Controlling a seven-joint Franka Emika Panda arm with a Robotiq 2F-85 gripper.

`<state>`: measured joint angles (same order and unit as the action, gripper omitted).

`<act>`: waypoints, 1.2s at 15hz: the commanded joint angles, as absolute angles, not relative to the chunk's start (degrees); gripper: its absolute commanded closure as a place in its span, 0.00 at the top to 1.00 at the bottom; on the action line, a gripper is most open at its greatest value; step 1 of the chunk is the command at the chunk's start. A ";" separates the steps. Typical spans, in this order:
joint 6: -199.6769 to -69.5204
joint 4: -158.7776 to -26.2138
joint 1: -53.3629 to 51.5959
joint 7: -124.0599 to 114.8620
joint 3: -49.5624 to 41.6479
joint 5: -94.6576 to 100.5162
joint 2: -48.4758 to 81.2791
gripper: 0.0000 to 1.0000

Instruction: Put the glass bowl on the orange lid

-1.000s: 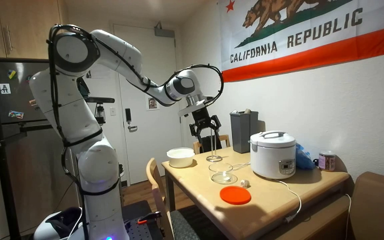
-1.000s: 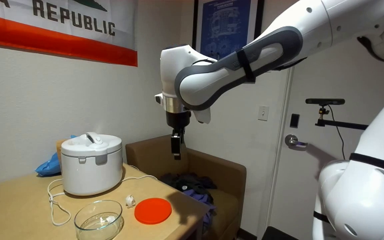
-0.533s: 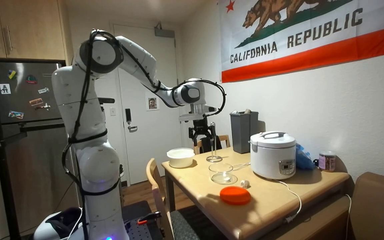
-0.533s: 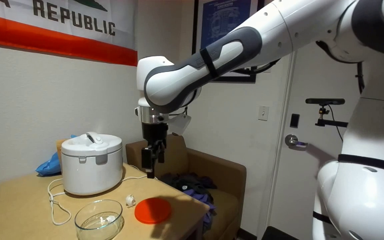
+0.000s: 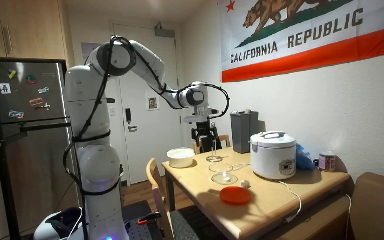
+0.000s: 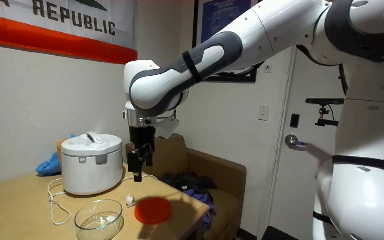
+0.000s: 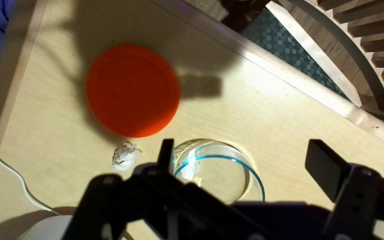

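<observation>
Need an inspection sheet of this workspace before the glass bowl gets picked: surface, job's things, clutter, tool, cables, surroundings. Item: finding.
Surface: table, pale wood look, partly shaded.
Glass bowl: upright on the table; white patch in or behind it, can't tell which.
Orange lid: flat on the table, apart from the glass bowl, mostly shaded.
Clutter: garlic-like bulb close to the lid; rice cooker, white bowl, metal stand, grey bin, jar and blue bag further off.
Tool: open, above the table; nothing seen in its grip.
Cables: white cord loose on the table, running to its edge; black cables along the arm.
Surroundings: chair beside the table, brown armchair, door, flag.
</observation>
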<state>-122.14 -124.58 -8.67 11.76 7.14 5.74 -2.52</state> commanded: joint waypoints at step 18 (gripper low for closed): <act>-126.21 -115.22 -8.72 -8.99 8.13 -16.65 8.57 1.00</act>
